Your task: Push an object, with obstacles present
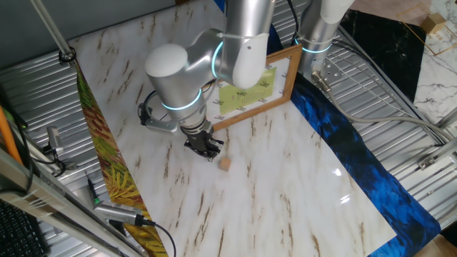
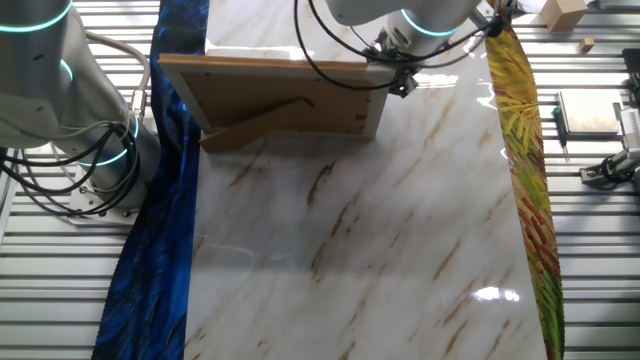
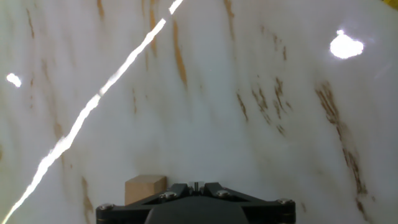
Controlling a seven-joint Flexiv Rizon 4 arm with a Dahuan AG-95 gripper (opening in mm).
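The closed gripper (image 1: 208, 150) sits low just beside the tan block (image 1: 225, 163) mid-table (image 1: 285, 185), open marble stretching ahead, the picture frame (image 1: 282, 82) standing near the far edge, its plain back showing only in the other fixed view.

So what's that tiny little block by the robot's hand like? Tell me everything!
The block is a very small cube, light tan, looking like plain wood or cork. It lies flat on the white marbled table, out in the open in front of the picture frame and apart from it. The gripper sits right beside it; whether they touch can't be told. In the hand view it peeks out just left of the fingers.
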